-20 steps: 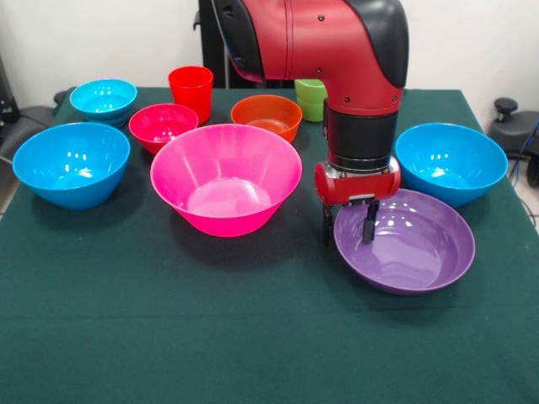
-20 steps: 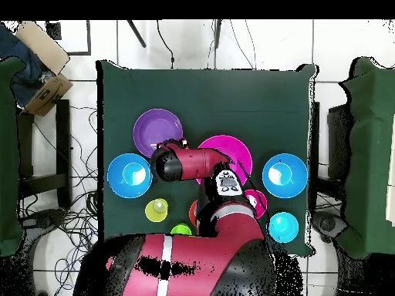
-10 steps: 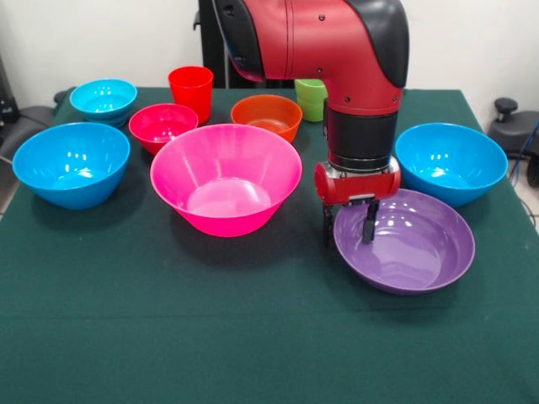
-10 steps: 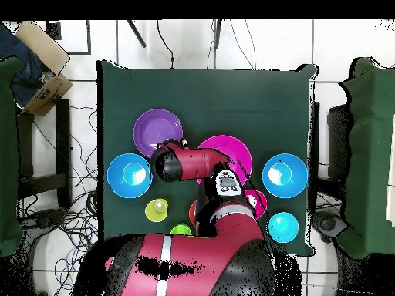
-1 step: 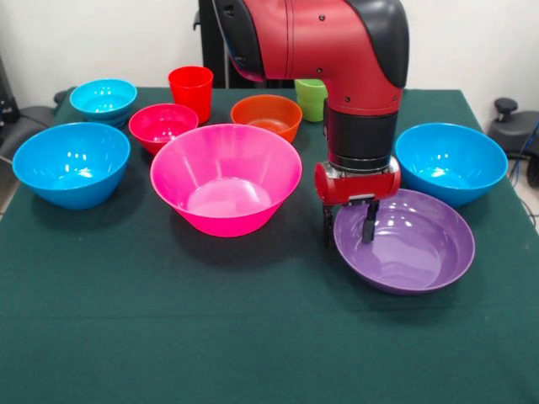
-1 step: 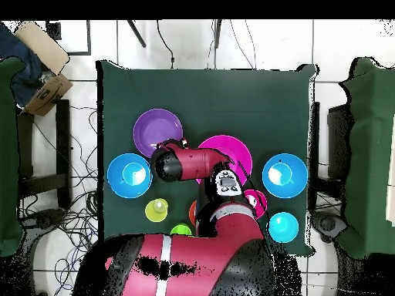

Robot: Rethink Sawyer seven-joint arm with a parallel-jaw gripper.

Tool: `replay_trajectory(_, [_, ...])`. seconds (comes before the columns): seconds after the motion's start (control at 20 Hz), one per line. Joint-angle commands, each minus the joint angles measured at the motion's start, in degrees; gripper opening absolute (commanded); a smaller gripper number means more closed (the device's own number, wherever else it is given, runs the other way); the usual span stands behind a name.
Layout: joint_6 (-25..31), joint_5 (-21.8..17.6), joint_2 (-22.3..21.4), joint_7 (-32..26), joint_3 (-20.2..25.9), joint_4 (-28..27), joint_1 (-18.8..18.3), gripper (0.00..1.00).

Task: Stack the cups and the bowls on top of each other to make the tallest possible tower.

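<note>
Gripper (image 5: 348,225) straddles near-left rim of purple bowl (image 5: 413,244): one finger (image 5: 369,221) inside, the other outside. They do not pinch the rim. Pink bowl (image 5: 226,175) sits just beside, apart, empty. Remaining bowls and cups stand on green tablecloth (image 5: 210,328). Overhead: tiled floor (image 6: 254,42), cables, cardboard box (image 6: 42,50) at a corner.

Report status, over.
Gripper open, straddling purple bowl rim. Purple bowl not stacked yet. Pink bowl empty, nothing blocking it.
</note>
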Motion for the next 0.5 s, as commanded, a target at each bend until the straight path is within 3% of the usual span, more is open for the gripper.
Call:
replay_trajectory(0.05, [1.6, 0.7, 2.2, 7.5, 1.7, -2.5, 1.3, 0.00])
replay_trajectory(0.25, [4.1, 1.0, 2.3, 6.9, 0.7, -3.5, 2.3, 0.00])
replay_trajectory(0.5, [2.1, 0.0, 1.6, 6.4, 2.9, -1.6, 0.1, 0.00])
